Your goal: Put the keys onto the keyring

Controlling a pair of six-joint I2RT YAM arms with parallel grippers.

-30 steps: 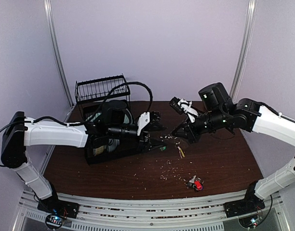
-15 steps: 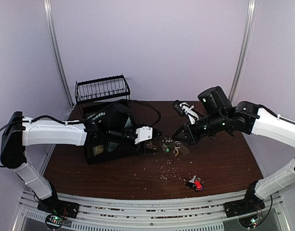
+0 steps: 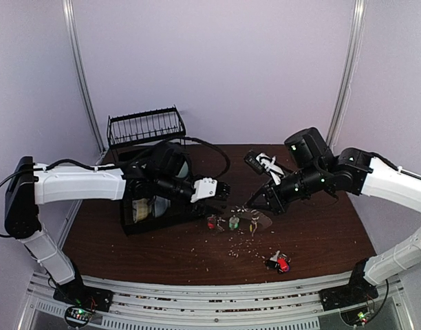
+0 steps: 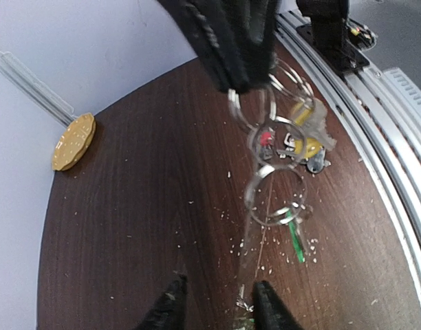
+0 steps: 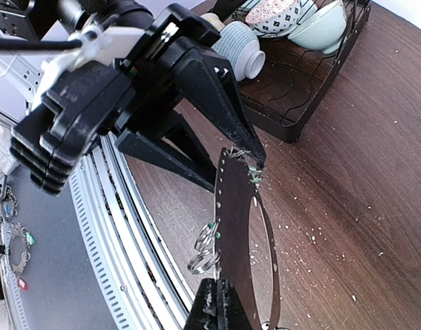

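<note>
**While both claws meet at the keyring, clutter lies all around**

Because the left arm reaches across it, the black dish rack (image 5: 303, 82) on the left is partly hidden in the top view. It holds several bowls (image 5: 241, 53). A tan plate (image 4: 73, 141) lies at the table border, near the wall.

The table (image 3: 320, 234) is dark brown wood, sprinkled with pale crumbs (image 3: 241, 246). The walls are plain pale lilac.

The keyring (image 5: 228, 234) hangs in the air over the middle of the table, a thin grey loop with small holes. The right gripper (image 3: 257, 204) is closed on its lower edge. The left gripper (image 3: 222, 193) has its fingers around the upper edge, but I cannot tell if they really pinch it. Keys (image 3: 233, 221) with red, green and yellow tags hang below. A second bunch (image 3: 279, 262) lies on the table, well apart.
</note>
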